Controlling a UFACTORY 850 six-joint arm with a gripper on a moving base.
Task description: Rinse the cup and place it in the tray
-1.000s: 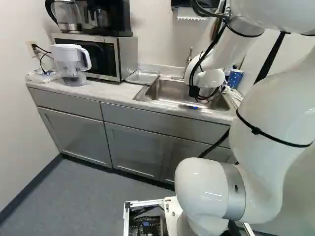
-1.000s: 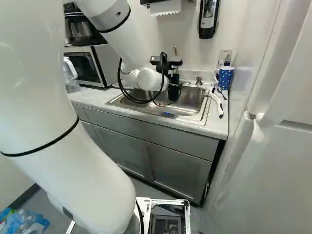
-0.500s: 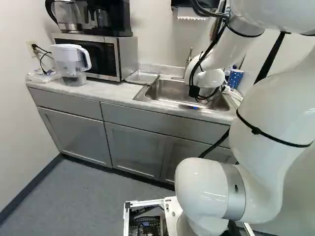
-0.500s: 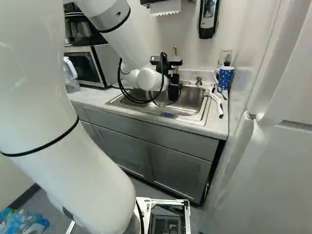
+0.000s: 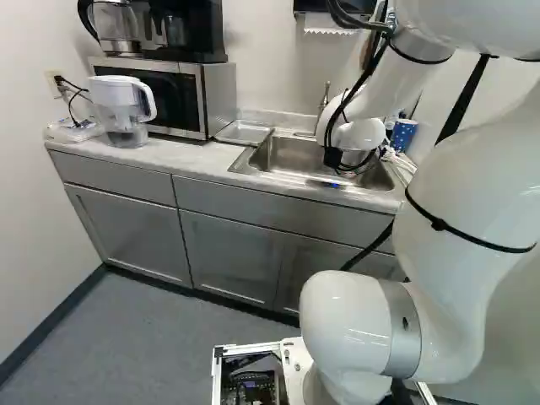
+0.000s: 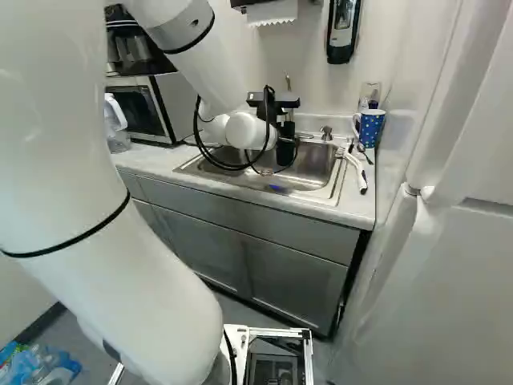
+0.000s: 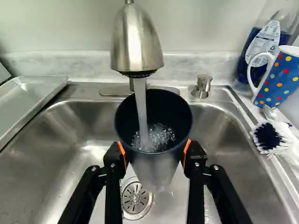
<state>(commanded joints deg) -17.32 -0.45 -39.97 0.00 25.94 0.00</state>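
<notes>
The cup (image 7: 153, 170) is pinched from both sides by the fingers (image 7: 187, 151), over the sink (image 6: 319, 167), which lies just above the middle of the right base view. Water (image 7: 142, 112) runs from the faucet (image 7: 136, 44) into it. At the upper middle of the left base view, the tray (image 5: 244, 132) sits on the worktop (image 5: 190, 155) between microwave (image 5: 218, 99) and sink. A spotted mug (image 6: 371, 128) stands at the upper right of the right base view, near a brush (image 7: 268, 138).

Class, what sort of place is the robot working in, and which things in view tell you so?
Probably a kitchenette or break-room kitchen: a metal sink under a running faucet, a microwave on the counter, and a dish brush beside the sink.
</notes>
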